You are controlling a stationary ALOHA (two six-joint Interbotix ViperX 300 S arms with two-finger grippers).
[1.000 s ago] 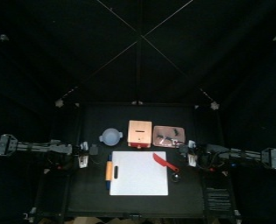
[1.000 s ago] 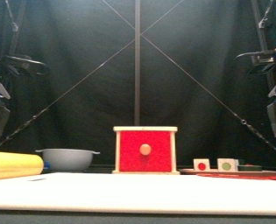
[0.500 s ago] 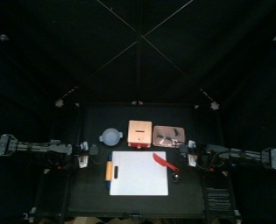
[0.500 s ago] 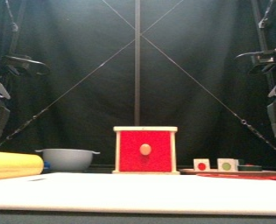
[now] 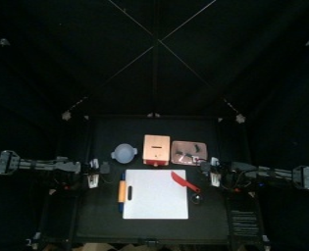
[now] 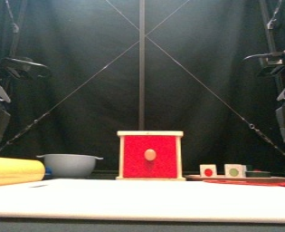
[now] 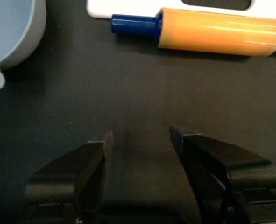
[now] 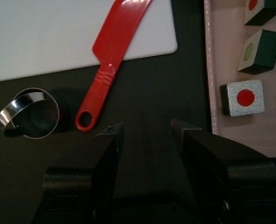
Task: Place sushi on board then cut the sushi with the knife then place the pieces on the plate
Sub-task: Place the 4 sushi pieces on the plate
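The left gripper [image 7: 140, 150] is being held released, empty, near the rolling pin [image 7: 220, 31]; the right gripper [image 8: 148, 138] likewise near the red knife [image 8: 114, 44].

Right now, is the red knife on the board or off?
Partly on: red knife blade lies on the white cutting board, handle on the table.

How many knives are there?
1. The red knife lies at the white board's right edge, blade on the board, handle on the table beside the metal cutter. No other knife shows; one could be hidden.
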